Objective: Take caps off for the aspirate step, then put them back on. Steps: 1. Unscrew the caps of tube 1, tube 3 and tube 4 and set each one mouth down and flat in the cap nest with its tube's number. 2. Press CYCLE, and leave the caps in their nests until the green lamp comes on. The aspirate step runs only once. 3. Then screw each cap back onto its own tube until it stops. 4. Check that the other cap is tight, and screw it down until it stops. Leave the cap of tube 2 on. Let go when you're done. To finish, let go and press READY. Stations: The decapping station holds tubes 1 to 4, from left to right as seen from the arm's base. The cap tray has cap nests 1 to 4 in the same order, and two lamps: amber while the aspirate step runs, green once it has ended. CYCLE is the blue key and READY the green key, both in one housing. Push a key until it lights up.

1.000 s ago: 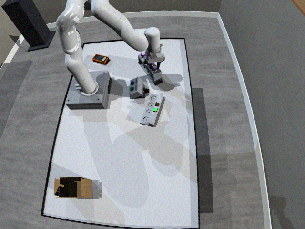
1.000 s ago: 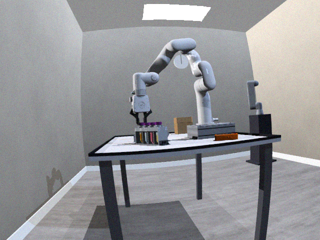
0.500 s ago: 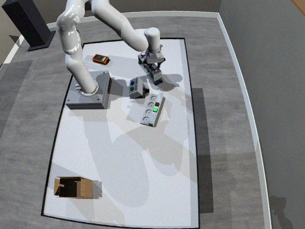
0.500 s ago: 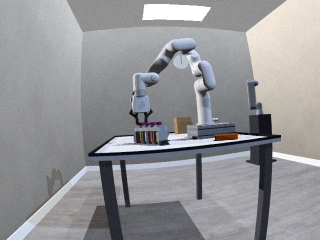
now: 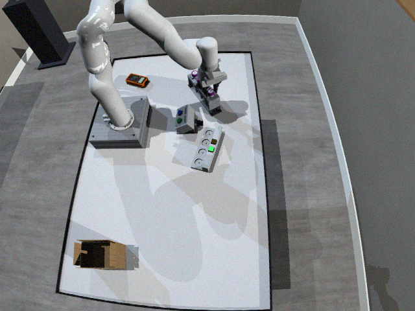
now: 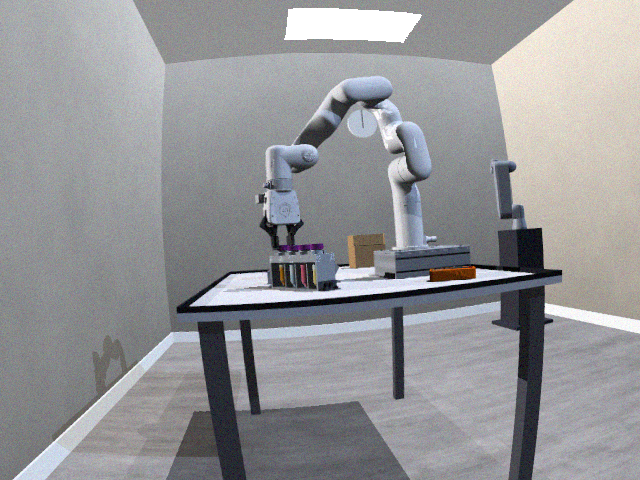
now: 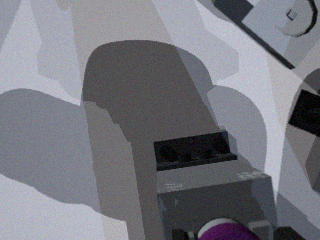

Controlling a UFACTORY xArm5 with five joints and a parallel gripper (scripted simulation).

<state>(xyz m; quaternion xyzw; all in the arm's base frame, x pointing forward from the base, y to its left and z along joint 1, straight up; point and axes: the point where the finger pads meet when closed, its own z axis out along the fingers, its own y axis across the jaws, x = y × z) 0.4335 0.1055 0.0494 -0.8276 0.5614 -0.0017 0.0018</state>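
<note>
Though jaws open above purple caps (image 6: 301,247), arm hides middle tubes.

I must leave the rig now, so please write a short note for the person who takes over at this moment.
Gripper: partly open, holding nothing, just above the decapping station.
Caps: purple caps sit on the tubes; the cap tray nests look empty; green lamp is lit.
Left: confirm that every cap is tight, then press READY.
</note>
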